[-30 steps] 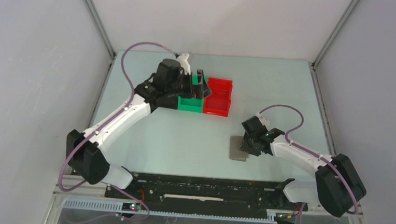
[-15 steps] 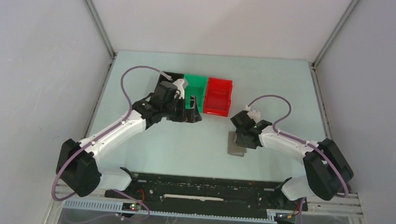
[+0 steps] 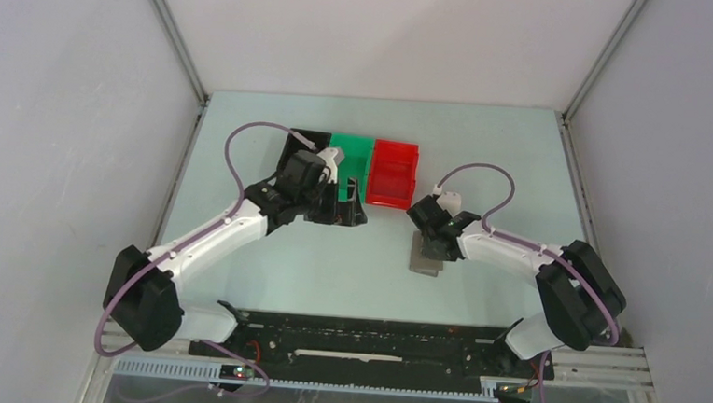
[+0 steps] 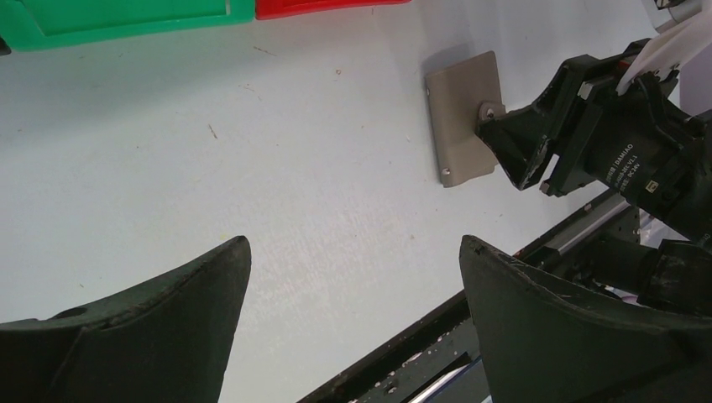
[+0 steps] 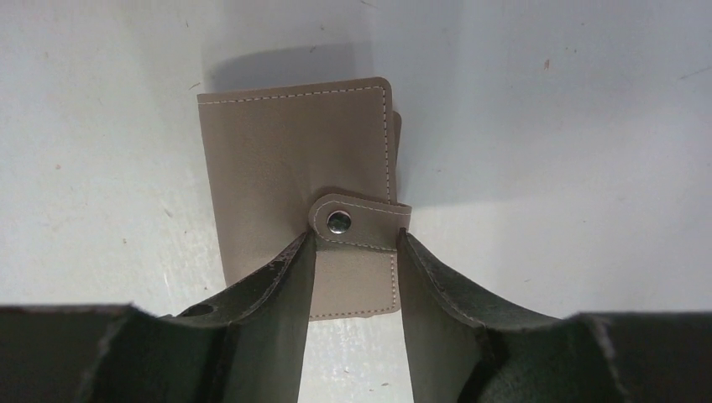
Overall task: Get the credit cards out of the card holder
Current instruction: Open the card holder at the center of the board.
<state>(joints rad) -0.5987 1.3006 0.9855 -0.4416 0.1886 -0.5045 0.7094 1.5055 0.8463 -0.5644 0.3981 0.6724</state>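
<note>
The card holder [image 3: 427,261] is a flat grey-taupe wallet lying shut on the table, its tab snapped closed. It also shows in the left wrist view [image 4: 464,117] and the right wrist view [image 5: 294,159]. My right gripper [image 3: 428,236] hangs over it, jaws a narrow gap apart, with the fingertips [image 5: 304,252] on either side of the tab [image 5: 361,220], holding nothing. My left gripper [image 3: 344,207] is open and empty above bare table just in front of the bins; it also shows in its own wrist view [image 4: 354,243]. The credit cards are hidden.
A black bin [image 3: 301,143], a green bin [image 3: 352,152] and a red bin [image 3: 393,174] stand in a row at the middle back. The green bin [image 4: 126,17] and red bin [image 4: 327,7] edge the left wrist view. The black base rail [image 3: 363,337] runs along the near edge.
My left gripper has drawn back from over the bins toward the near side and dropped lower. My right gripper has moved a little farther out, still over the card holder.
</note>
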